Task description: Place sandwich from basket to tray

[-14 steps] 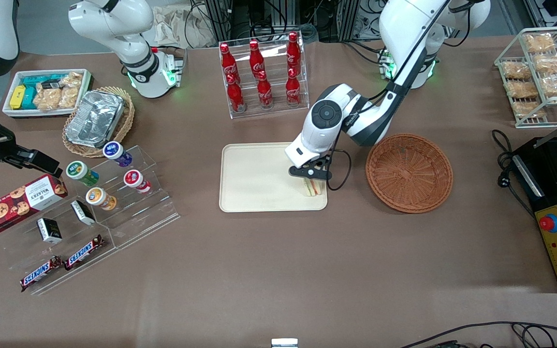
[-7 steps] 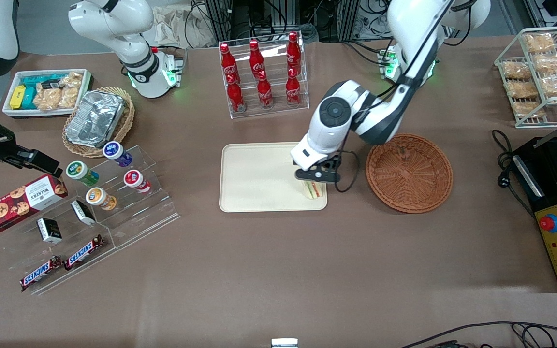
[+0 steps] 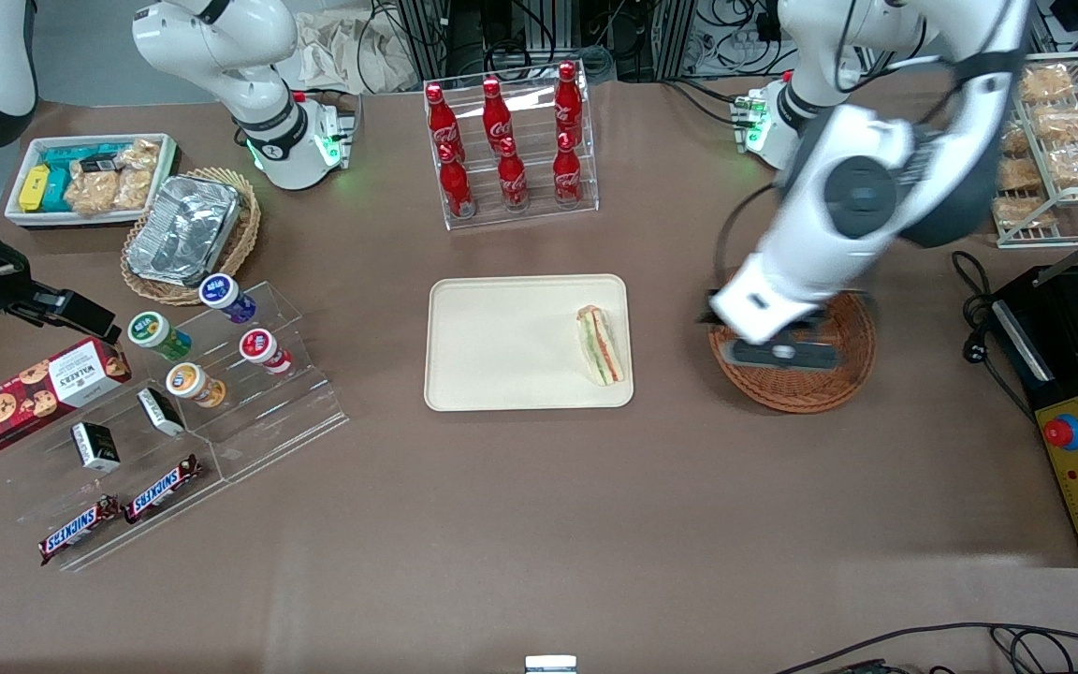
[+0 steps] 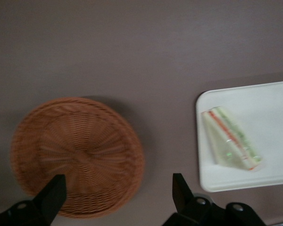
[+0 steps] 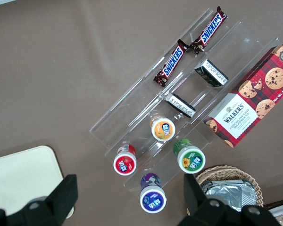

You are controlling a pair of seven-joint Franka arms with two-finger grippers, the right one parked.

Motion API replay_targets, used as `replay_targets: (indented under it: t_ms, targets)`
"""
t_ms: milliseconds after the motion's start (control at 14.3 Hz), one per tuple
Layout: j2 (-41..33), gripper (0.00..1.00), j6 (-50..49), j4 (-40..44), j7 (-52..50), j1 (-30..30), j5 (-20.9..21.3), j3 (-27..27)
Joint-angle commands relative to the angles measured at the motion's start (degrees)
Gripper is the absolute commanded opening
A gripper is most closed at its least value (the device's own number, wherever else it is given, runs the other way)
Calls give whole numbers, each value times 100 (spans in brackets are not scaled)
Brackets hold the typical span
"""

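Sandwich (image 3: 601,344) lies on tray (image 3: 502,374), well apart from gripper (image 3: 776,354), whose jaws hang released and empty above basket (image 3: 846,374); retreat should lift clear of the wicker rim.

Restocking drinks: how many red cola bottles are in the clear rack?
6 cola bottles, all upright in the clear rack, farther from the camera than the tray: three in its higher row, three in its lower. None looks hidden.

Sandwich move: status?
Done: the sandwich lies on the tray, near the edge closest to the basket, which holds nothing. In hand: nothing; the gripper is open, above the basket. Left: nothing visible beyond parking the arm.
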Motion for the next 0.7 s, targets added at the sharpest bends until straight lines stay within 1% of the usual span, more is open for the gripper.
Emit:
replay_targets:
  t_ms: [0,140,279,349,419,488,558,628]
  targets:
    - [-341,100,-596,121,1098,609,53,-39]
    - [-368,100,-888,375,1583,1084,-35,-57]
    - [-360,100,-1003,535,1953,1357,8,-65]
    - [-333,100,-1003,587,1902,1367,44,-22]
    - [-333,100,-1012,605,1806,1385,70,135]
    - [-377,100,-1012,597,1866,1359,114,346]
    - [-412,100,-1012,605,1979,1324,210,382]
    - [-508,100,-1012,605,2102,1271,498,383]
